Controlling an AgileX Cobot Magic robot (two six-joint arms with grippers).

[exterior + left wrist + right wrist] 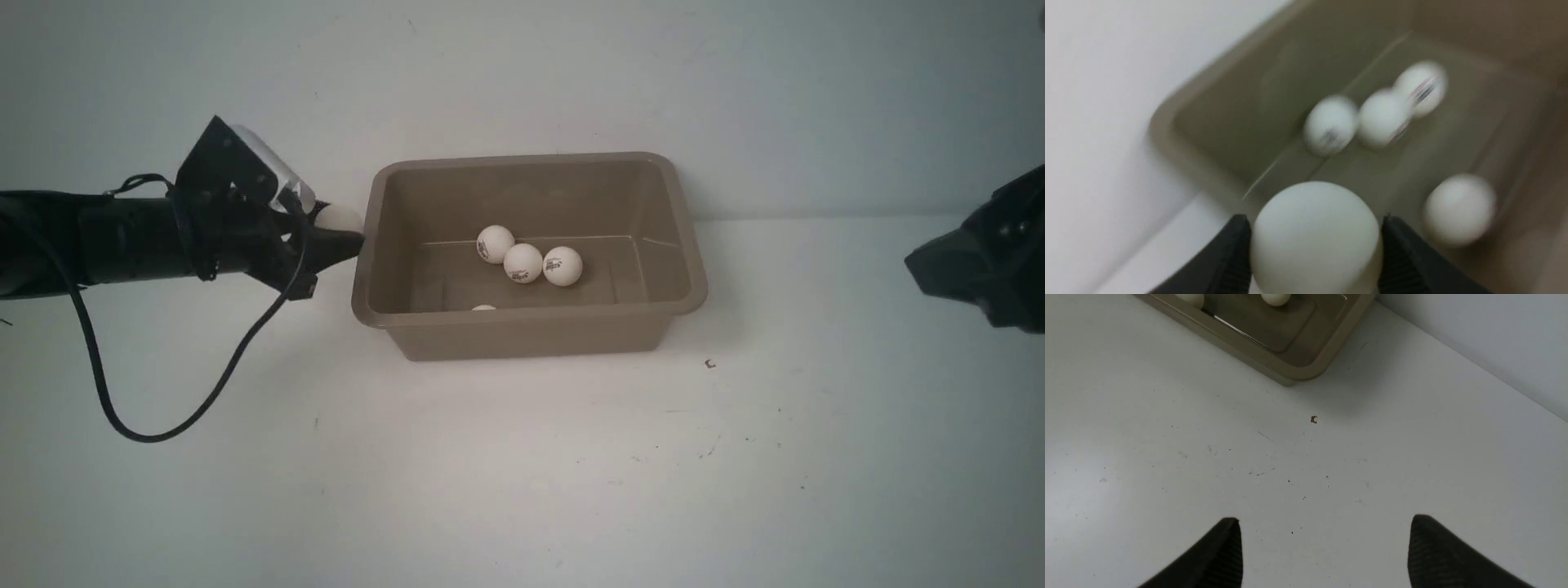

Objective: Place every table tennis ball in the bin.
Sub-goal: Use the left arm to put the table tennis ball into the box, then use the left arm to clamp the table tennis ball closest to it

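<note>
A white tabletop carries the scene, and the taupe plastic bin is set at its middle near the back wall, where it can be reached from either side. The left pincer is held level just outside the bin's left rim, at about rim height. This placement is judged to suit carrying its load over the edge before letting go. It is closed down on a plain table tennis ball, which is clamped at its sides between the two dark fingers. The right pincer is kept well apart from the bin over bare tabletop, its jaws spread wide with nothing between them, apparently so as to stay out of the way. Inside the bin, three logo-printed balls are gathered touching toward the back of the floor, and a fourth ball is half hidden behind the front wall.
</note>
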